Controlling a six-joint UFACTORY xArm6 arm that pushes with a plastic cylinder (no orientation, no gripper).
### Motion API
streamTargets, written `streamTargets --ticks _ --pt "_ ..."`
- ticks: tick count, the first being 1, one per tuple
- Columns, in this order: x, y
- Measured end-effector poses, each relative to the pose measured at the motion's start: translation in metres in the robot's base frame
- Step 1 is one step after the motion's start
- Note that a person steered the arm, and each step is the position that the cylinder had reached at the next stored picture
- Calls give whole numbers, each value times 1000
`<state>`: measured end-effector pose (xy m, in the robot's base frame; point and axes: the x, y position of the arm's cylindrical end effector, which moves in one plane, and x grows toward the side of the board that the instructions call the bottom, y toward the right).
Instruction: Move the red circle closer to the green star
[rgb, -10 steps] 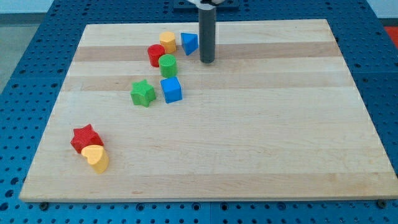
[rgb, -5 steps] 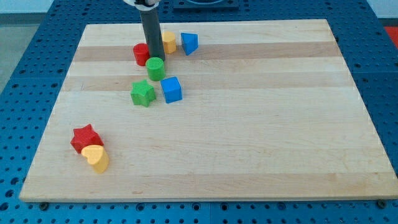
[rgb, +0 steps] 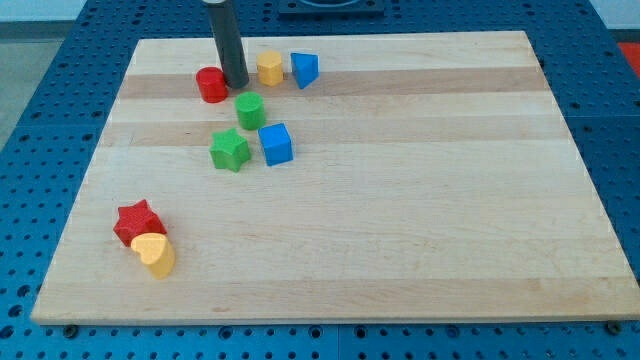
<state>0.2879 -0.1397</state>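
The red circle (rgb: 211, 85) lies near the view's top left of the board. My tip (rgb: 236, 83) stands right against its right side, between it and the yellow block (rgb: 269, 69). The green star (rgb: 230, 150) lies below, toward the view's bottom, with a gap between it and the red circle. The green cylinder (rgb: 250, 109) sits just above and right of the star.
A blue cube (rgb: 275, 144) sits right of the green star. A blue triangular block (rgb: 305, 70) lies right of the yellow block. A red star (rgb: 137, 222) and a yellow heart (rgb: 155, 254) sit together at the lower left of the wooden board (rgb: 420, 200).
My tip swept from right of the blue triangular block leftward through the cluster. The red circle slid left, and the green cylinder shifted left and slightly down.
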Motion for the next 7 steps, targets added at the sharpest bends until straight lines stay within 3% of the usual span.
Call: streamTargets --ticks 7 --pt "-5 -71"
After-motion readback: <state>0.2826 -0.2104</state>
